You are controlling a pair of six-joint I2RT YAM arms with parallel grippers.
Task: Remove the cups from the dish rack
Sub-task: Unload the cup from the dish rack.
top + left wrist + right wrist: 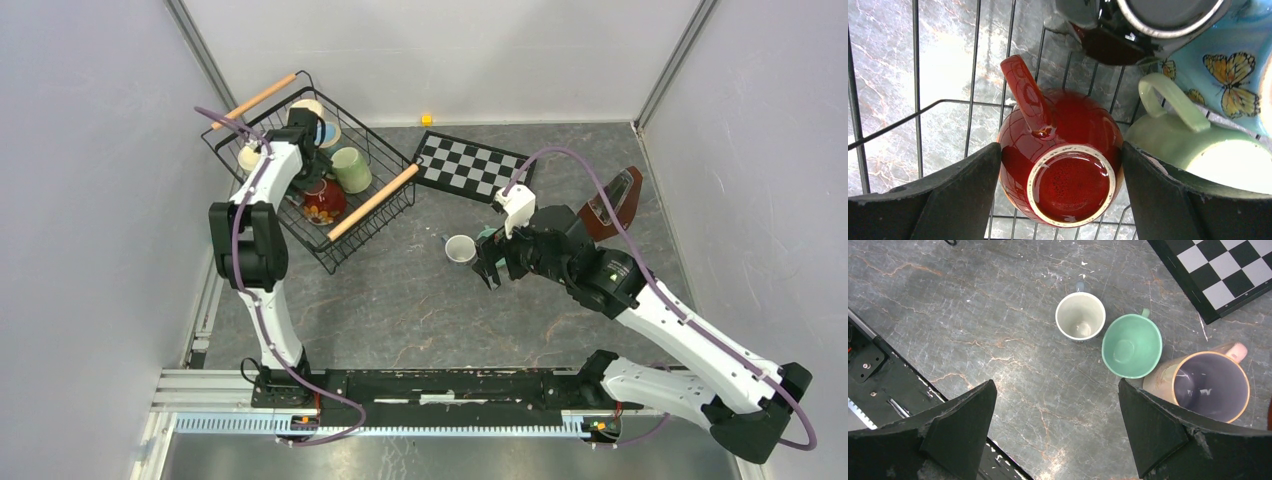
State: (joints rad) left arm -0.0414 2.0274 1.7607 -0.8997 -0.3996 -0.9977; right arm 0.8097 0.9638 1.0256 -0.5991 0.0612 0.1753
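The dish rack, a black wire basket with wooden handles, stands at the back left. My left gripper reaches down into it. In the left wrist view that gripper is shut on an upturned red cup, one finger against each side, and the cup still rests on the rack wires. A light green cup, a blue butterfly cup and a black cup lie beside it. My right gripper hangs open and empty over bare table, near a cream cup, a teal cup and a beige-pink cup.
A checkered board lies behind the unloaded cups and a brown metronome stands to its right. A small yellow cube sits at the back wall. The arms' mounting rail runs along the near edge.
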